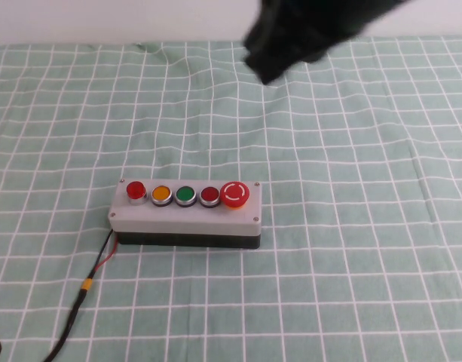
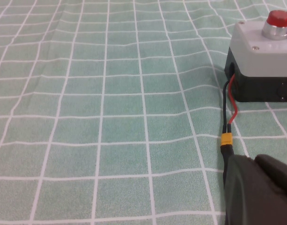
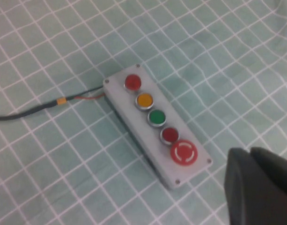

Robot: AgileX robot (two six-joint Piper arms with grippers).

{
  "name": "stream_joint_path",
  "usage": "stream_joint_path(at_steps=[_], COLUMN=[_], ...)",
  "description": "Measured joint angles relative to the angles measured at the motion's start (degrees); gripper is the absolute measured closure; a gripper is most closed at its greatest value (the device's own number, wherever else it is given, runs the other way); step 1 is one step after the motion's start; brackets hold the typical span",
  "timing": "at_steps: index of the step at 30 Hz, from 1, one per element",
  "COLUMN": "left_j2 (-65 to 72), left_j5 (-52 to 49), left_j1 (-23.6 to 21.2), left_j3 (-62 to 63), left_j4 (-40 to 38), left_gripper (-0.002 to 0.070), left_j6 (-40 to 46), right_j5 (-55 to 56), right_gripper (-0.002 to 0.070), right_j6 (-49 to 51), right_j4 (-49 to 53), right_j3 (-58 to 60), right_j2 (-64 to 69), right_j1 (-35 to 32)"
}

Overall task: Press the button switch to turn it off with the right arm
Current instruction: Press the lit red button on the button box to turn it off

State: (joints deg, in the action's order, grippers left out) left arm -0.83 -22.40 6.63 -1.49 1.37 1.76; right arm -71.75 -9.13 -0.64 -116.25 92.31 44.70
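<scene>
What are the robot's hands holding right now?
Nothing. The right gripper hangs in the air above the cloth, away from the button box. The left gripper sits low by the box's cable, holding nothing.

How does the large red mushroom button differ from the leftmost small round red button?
The large red mushroom button is wider than the small round red button, marked white where that is plain, rightmost not leftmost. Both top the grey box. The right gripper hangs beyond it, the left gripper by the black cable.
</scene>
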Motion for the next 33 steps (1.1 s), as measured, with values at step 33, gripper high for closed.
stream_joint_path(at_steps=[33], left_j2=[0.0], left_j5=[0.0], left_j1=[0.0], left_j3=[0.0], left_j4=[0.0], left_gripper=[0.0678], left_j6=[0.0], right_j5=[20.0], right_gripper=[0.0692], right_j6=[13.0], right_j4=[-3.1], right_j3=[63.2], right_j2=[-52.3], right_j1=[0.0])
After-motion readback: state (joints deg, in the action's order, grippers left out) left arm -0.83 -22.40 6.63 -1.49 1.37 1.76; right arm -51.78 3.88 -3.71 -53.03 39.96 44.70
